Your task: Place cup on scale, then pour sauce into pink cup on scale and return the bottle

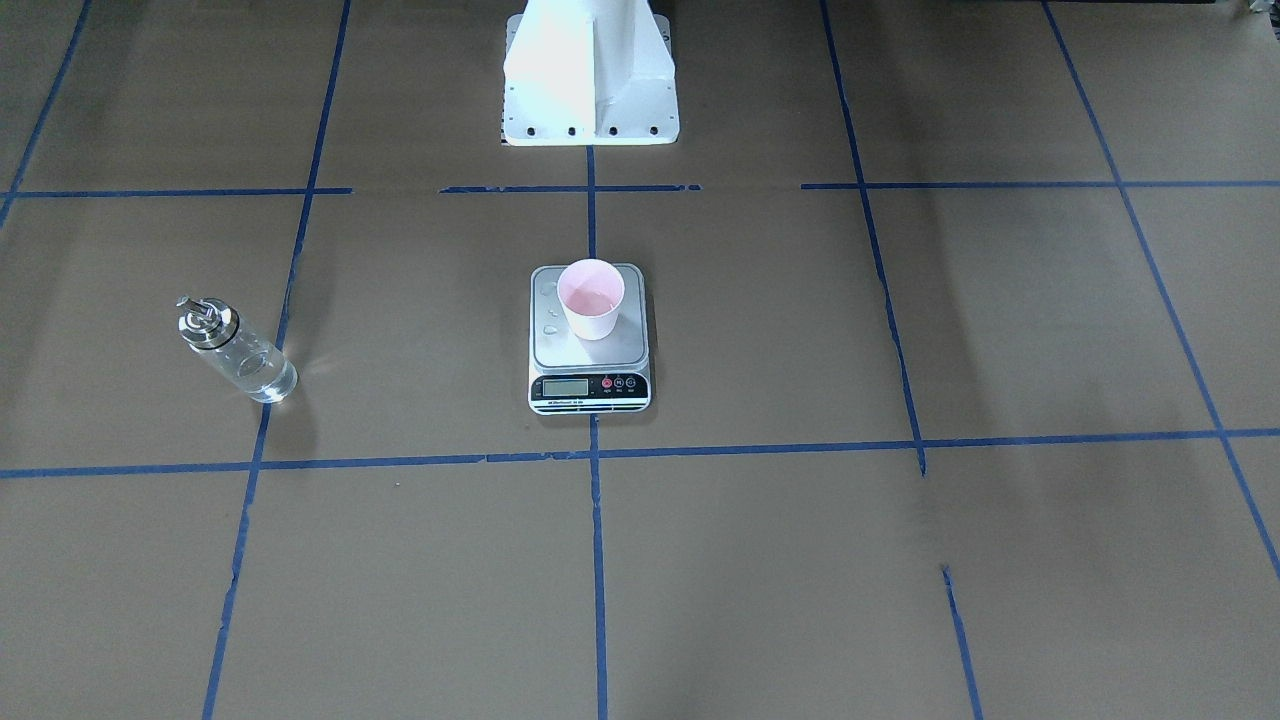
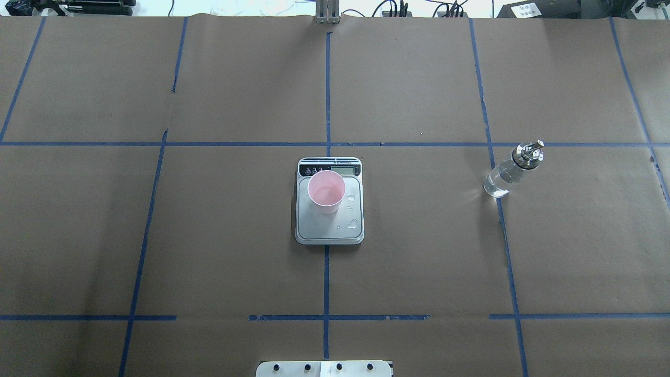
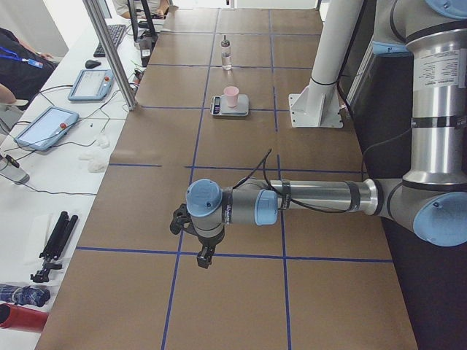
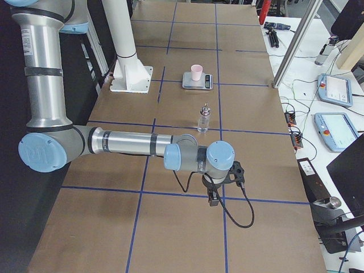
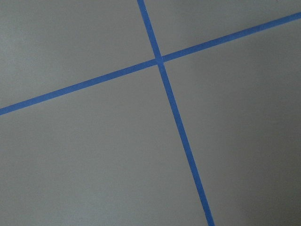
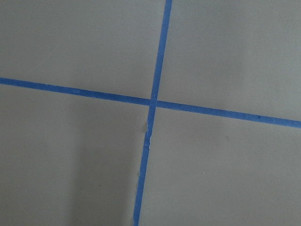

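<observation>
The cup point(image 2: 326, 191), small, pale pink and tapered, with a deeper pink inside, stands upright on the scale point(image 2: 330, 233). It is narrower than the silver-grey platform and sits toward the end with the black display strip and red buttons. A few clear droplets point(image 2: 355, 224) lie on the platform beside it. The bottle point(image 2: 506, 174), a small clear glass cylinder with a shiny metal pourer cap and a thin spout, stands upright on a blue tape line point(image 2: 510, 272) of the brown-papered table point(image 2: 209, 235). It is on the robot's right, well apart from the scale, and the colourless sauce point(image 2: 496, 186) shows through the glass. The left gripper point(image 3: 203, 255) and right gripper point(image 4: 212, 198) hang over bare paper near the table's ends. Whether their fingers are parted or closed cannot be told.
</observation>
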`<action>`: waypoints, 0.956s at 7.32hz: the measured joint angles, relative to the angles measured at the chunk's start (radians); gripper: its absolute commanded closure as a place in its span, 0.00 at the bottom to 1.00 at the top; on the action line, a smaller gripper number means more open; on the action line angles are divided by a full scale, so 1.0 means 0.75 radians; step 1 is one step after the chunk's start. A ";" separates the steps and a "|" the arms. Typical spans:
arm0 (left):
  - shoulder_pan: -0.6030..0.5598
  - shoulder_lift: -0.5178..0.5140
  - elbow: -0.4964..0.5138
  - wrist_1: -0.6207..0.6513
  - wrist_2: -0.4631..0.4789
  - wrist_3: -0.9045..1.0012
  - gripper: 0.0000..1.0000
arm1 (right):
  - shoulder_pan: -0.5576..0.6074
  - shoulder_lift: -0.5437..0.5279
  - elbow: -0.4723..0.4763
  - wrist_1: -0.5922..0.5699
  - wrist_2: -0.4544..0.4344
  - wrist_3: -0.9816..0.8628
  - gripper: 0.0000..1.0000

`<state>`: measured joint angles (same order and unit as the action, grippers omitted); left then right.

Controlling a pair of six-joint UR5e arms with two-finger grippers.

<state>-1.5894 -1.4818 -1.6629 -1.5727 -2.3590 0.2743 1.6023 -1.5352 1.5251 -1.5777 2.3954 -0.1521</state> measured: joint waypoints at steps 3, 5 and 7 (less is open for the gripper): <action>-0.009 -0.001 -0.013 -0.006 -0.003 -0.212 0.00 | 0.001 -0.007 0.003 0.012 0.057 0.074 0.00; -0.014 -0.001 -0.013 -0.042 -0.004 -0.231 0.00 | 0.001 -0.005 0.005 0.016 0.056 0.077 0.00; -0.045 -0.006 -0.014 -0.080 -0.003 -0.236 0.00 | 0.001 -0.001 0.010 0.017 0.053 0.076 0.00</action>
<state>-1.6229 -1.4862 -1.6733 -1.6328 -2.3610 0.0973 1.6030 -1.5358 1.5325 -1.5648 2.4350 -0.0952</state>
